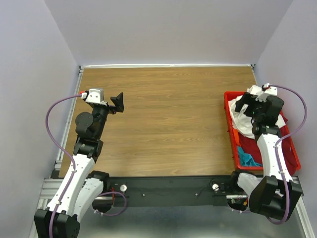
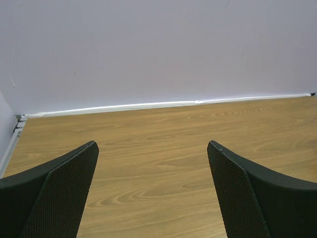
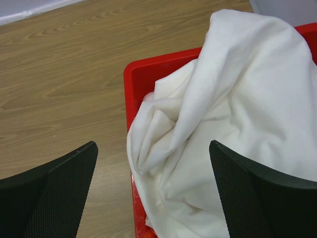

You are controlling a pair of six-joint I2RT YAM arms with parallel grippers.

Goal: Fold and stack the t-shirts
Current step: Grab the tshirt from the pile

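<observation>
A crumpled cream-white t-shirt (image 1: pixel 243 122) fills the far end of a red crate (image 1: pixel 233 93) on the right of the table. A dark red t-shirt (image 1: pixel 255 146) and a teal one (image 1: pixel 246 158) lie in the crate nearer me. A bit of orange cloth shows at the crate's left edge. My right gripper (image 1: pixel 246 103) hovers over the crate's far left corner, open and empty. In the right wrist view its gripper (image 3: pixel 153 146) spreads wide above the white shirt (image 3: pixel 233 99), which hangs over the crate rim (image 3: pixel 133 79). My left gripper (image 1: pixel 115 104) is open and empty over bare wood (image 2: pixel 152 145).
The wooden table (image 1: pixel 168 119) is bounded by a metal rail (image 1: pixel 163 65) and pale walls at the back and both sides. The crate stands close to the right wall. A black bar (image 1: pixel 168 188) along the near edge carries the arm bases.
</observation>
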